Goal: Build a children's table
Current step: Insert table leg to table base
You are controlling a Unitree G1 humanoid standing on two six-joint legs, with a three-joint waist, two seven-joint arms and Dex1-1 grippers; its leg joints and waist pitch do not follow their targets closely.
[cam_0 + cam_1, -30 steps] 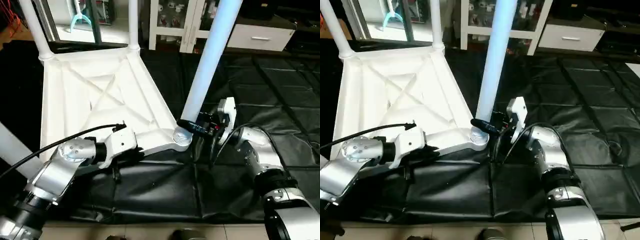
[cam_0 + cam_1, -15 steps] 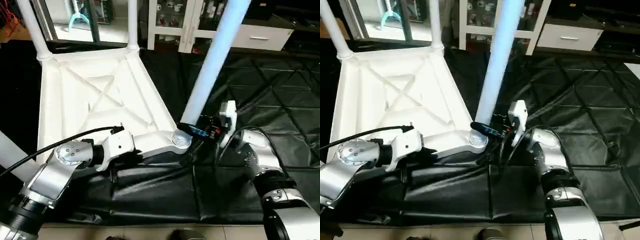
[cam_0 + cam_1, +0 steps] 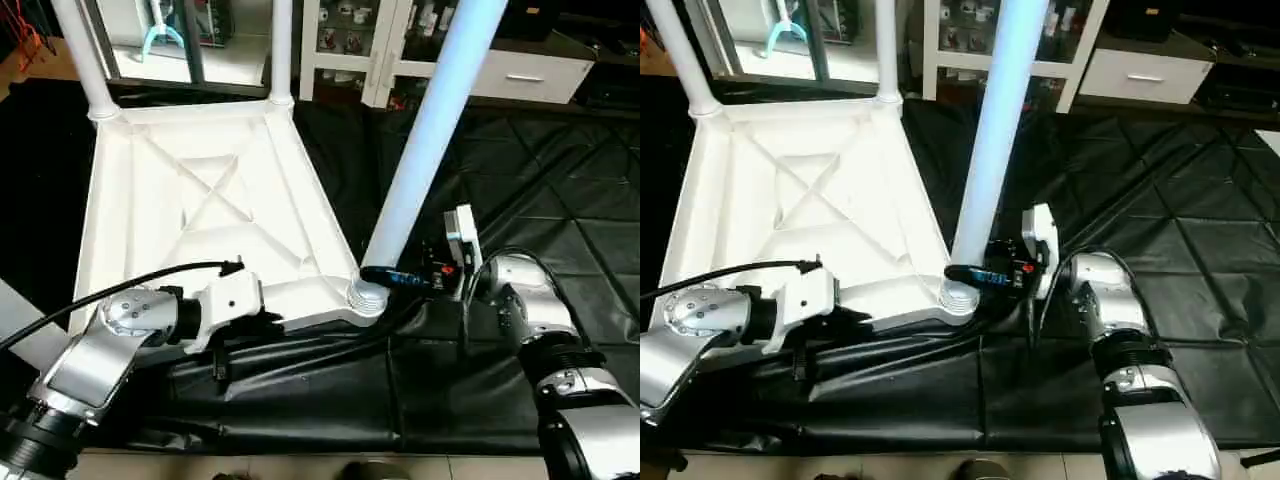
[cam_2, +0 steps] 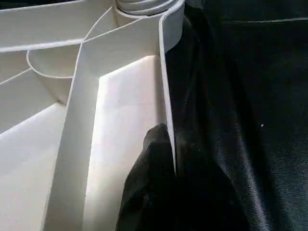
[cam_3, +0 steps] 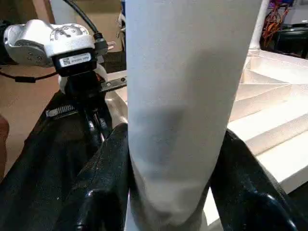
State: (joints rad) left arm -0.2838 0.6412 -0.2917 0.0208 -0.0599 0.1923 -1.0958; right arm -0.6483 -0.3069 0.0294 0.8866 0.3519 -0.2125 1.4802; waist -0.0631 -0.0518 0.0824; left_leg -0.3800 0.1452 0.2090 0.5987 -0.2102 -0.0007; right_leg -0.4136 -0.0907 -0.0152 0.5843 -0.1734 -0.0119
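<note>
Lying upside down at ten o'clock on the black mat (image 3: pixel 300 390): white table top (image 3: pixel 200 215), ribs showing, two legs (image 3: pixel 85 55) standing in far sockets. Pinching its near rim at seven o'clock, fingers clenched: left gripper (image 4: pixel 166 159). Sitting in the near corner socket (image 3: pixel 366 297) at centre: leaning fourth leg (image 3: pixel 420 140). Grasping that leg's base from four o'clock: right gripper (image 5: pixel 175 192). No readable writing. Turning further round the leg than a second ago, this wrist.

Black sheet (image 3: pixel 560 190) on floor, upturned white table top (image 3: pixel 200 200) directly upon it.
</note>
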